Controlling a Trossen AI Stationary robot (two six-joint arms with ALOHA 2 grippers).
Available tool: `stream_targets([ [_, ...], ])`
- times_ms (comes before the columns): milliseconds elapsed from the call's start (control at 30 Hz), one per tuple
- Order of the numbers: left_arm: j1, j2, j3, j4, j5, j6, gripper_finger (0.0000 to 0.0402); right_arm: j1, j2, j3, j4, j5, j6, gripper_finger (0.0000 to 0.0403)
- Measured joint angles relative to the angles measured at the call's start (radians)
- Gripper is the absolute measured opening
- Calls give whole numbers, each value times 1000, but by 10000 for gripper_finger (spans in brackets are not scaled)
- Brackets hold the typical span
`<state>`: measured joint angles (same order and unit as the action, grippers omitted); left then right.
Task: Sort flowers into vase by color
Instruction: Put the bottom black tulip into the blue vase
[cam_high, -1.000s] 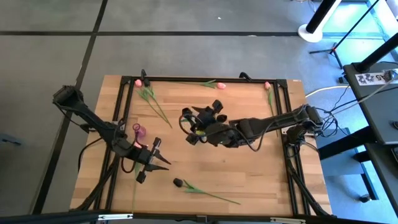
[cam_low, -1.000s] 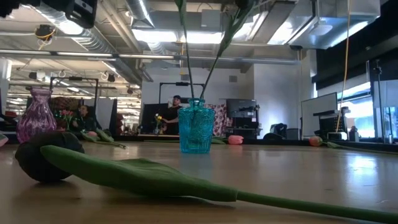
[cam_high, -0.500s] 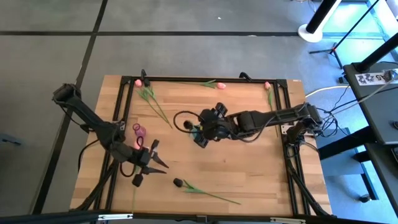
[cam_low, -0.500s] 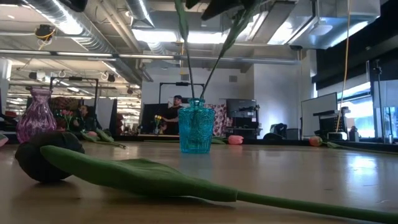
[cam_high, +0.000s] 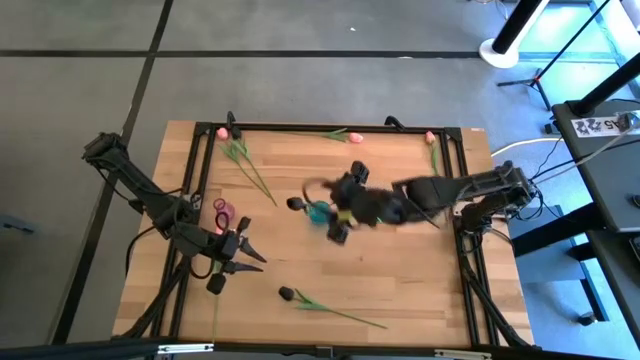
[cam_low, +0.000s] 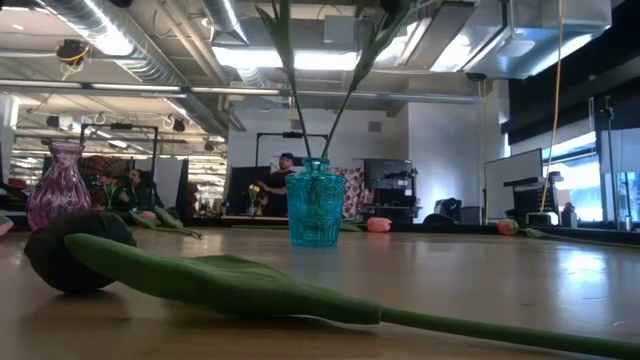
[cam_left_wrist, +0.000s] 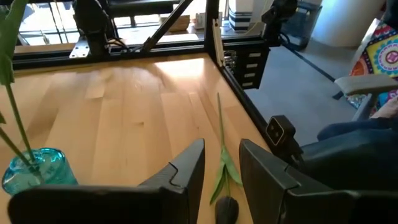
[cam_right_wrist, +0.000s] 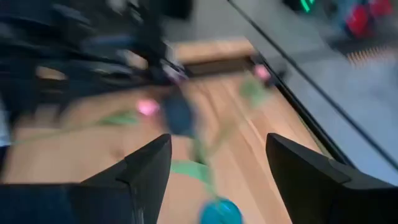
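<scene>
Dark tulip (cam_high: 287, 294) lying on table (cam_high: 400, 290), left end effector (cam_high: 243, 254) spread empty above it, right end effector (cam_high: 347, 207) empty, parted by teal vase (cam_high: 318, 212)

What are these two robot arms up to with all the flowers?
They are sorting artificial tulips into vases by colour. The right hand, open, is beside the blue vase mid-table, which already holds dark-headed stems. The left hand, also open, points toward a dark tulip lying near the table's front edge. A purple vase stands at the left. Three pink tulips lie along the far edge.
</scene>
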<state>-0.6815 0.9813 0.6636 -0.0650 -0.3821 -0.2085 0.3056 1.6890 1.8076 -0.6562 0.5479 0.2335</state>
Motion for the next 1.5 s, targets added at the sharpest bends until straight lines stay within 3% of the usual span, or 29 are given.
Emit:
stream_targets([
  [133,14,0,0,-13,-1,-17,96,112,0,0,125,39,-105,262],
  [333,56,13,-3,-54,-3,-47,96,255,42,-10,131,132,-67,262],
  [533,86,40,-35,-46,-3,-54,96,320,148,-85,162,47,115,262],
  [700,119,48,-64,-28,-3,-55,96,329,306,-101,214,-52,148,262],
  [933,149,47,-69,-27,-3,-77,96,283,478,-101,217,-81,193,262],
  [1067,151,47,-69,-24,-3,-77,96,246,547,-101,277,-170,208,257],
  [1267,151,47,-69,-22,-3,-77,96,222,612,-101,349,-278,203,216],
  [1500,151,47,-69,-22,-3,-73,96,217,650,-99,365,-285,212,148],
])
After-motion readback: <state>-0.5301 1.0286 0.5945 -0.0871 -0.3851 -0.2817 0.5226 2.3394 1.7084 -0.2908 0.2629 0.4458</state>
